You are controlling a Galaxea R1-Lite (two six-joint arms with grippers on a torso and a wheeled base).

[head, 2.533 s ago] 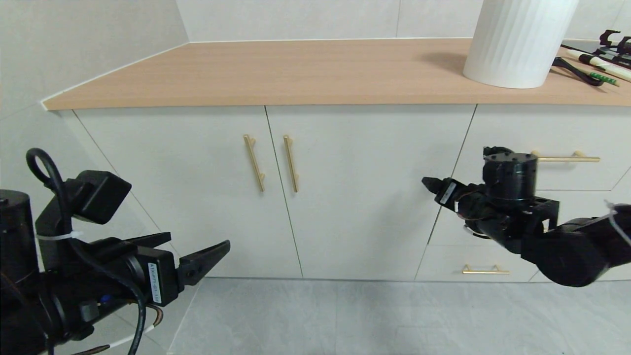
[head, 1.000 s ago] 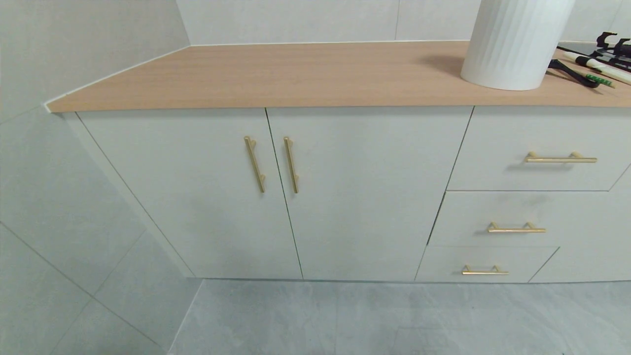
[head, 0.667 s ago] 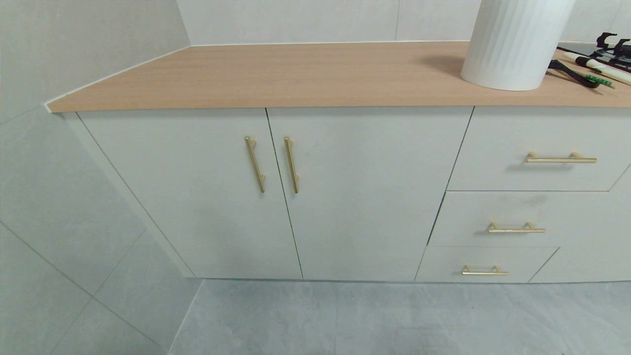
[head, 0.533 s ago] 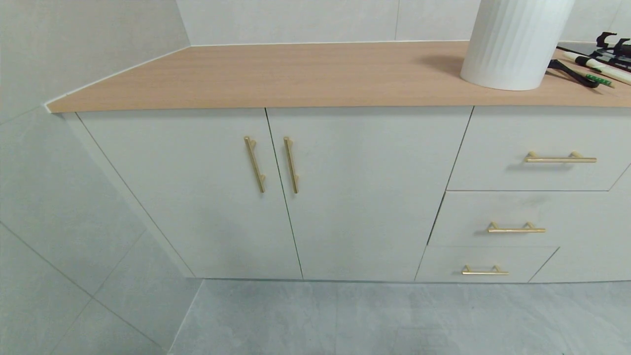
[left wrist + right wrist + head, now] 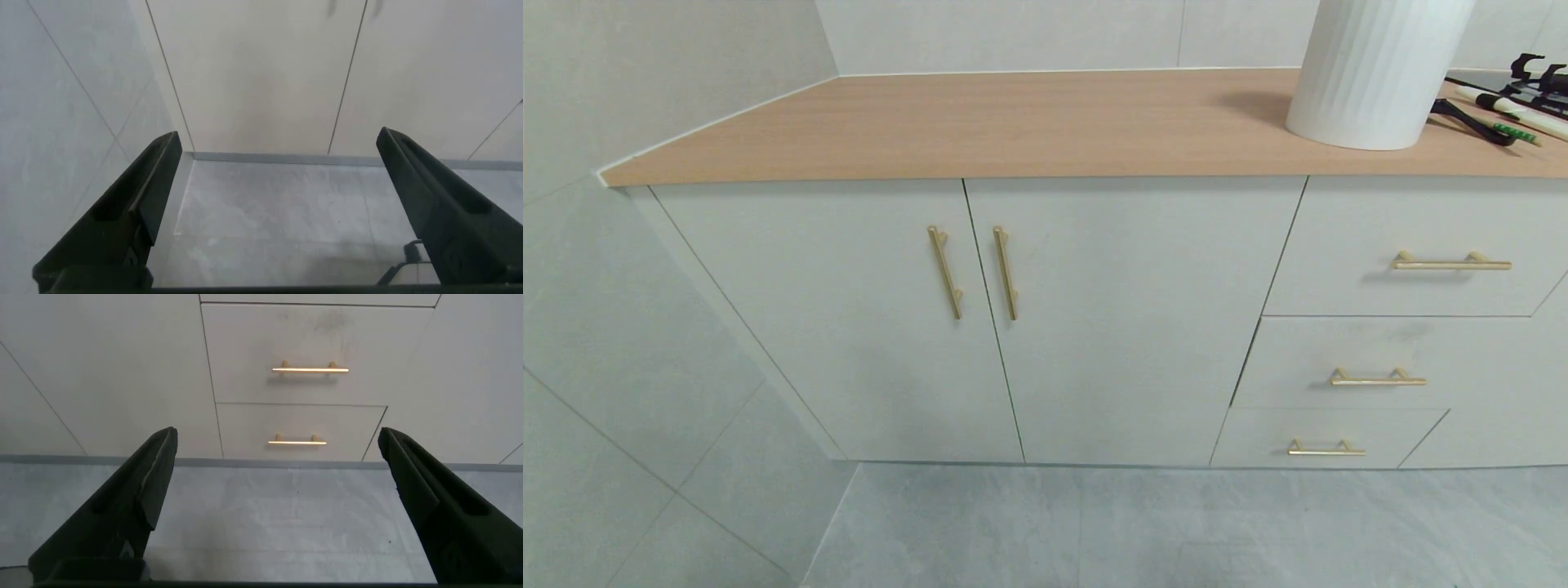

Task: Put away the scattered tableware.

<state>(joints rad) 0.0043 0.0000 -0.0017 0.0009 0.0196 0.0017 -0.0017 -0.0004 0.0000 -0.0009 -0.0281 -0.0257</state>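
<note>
Both arms have pulled back and low. My left gripper (image 5: 278,143) and right gripper (image 5: 278,437) gape wide, empty, facing the cabinet (image 5: 1111,327). Tableware (image 5: 1494,114) lies at upper right on the counter (image 5: 1013,122) beside the jar (image 5: 1376,73); I judge nothing stowed yet.

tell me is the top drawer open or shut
Shut: the top drawer lies flush with the cabinet front, with only thin seams around it.

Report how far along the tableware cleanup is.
Nothing looks done: utensils lie on the countertop beside the white container, and the drawers are shut. Nothing in hand: left end effector and right end effector are open, empty, low before the cabinet. Everything remains.
</note>
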